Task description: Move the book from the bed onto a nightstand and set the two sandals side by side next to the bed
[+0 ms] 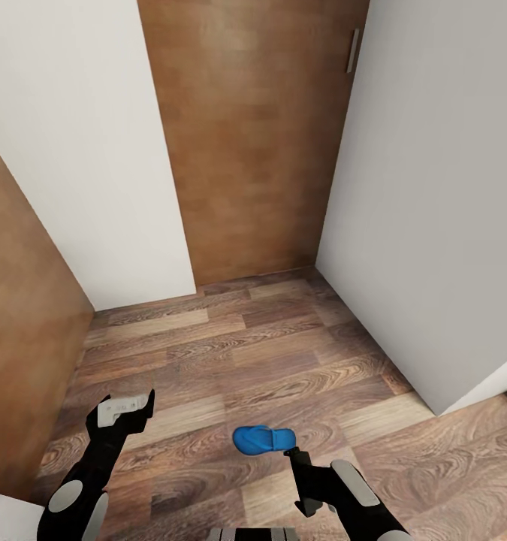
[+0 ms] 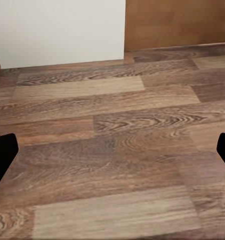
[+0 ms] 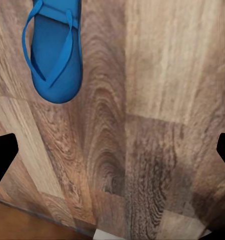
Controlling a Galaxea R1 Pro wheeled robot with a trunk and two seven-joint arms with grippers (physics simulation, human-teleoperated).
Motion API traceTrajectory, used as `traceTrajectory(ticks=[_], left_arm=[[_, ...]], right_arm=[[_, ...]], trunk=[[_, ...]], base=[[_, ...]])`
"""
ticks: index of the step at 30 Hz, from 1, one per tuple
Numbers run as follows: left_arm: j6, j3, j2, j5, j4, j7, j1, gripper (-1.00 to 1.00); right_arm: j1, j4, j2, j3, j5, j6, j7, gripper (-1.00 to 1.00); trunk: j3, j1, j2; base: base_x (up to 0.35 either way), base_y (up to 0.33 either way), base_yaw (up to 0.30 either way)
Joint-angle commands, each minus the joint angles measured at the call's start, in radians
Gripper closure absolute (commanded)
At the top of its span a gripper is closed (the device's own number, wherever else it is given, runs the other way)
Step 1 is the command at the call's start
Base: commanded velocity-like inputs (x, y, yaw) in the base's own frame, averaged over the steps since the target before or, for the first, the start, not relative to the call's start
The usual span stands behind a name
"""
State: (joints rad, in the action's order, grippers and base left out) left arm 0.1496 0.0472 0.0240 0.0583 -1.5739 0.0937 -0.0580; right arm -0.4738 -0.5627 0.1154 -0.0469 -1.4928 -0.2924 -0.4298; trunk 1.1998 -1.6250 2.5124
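The blue sandal [image 1: 263, 439] lies flat on the wood floor [image 1: 268, 361] just ahead of the right tool [image 1: 292, 451], long axis crosswise to the robot (the left tool [image 1: 125, 409] is farther off), both tools spread apart and empty.

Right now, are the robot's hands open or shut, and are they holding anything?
Left gripper: open, empty, above the wood floor.
Right gripper: open, empty, beside the blue sandal.
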Motion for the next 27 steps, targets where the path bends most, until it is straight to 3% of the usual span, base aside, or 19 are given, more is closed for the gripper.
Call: traceTrajectory(ticks=[1,9,22,27], left_arm=[[0.005,-0.001,0.001,0.006,-0.001,0.004,0.0,-1.0],[0.004,-0.001,0.001,0.006,-0.001,0.004,0.0,-1.0],[0.004,-0.001,0.001,0.006,-0.001,0.004,0.0,-1.0],[0.004,-0.001,0.001,0.006,-0.001,0.004,0.0,-1.0]], right_arm=[[0.0,-0.002,0.0,-0.002,-0.004,-0.001,-0.006,-1.0],[0.0,-0.002,0.0,-0.002,-0.004,-0.001,-0.006,-1.0],[0.0,-0.002,0.001,-0.002,-0.003,-0.002,-0.006,-1.0],[0.0,-0.002,0.001,-0.002,-0.003,-0.002,-0.006,-1.0]], trunk=[[0.005,0.0,0.001],[0.036,-0.004,0.002],[0.036,-0.004,0.002],[0.055,-0.006,0.004]], base=[[0.0,0.0,0.0],[0.0,0.0,0.0],[0.0,0.0,0.0],[0.0,0.0,0.0]])
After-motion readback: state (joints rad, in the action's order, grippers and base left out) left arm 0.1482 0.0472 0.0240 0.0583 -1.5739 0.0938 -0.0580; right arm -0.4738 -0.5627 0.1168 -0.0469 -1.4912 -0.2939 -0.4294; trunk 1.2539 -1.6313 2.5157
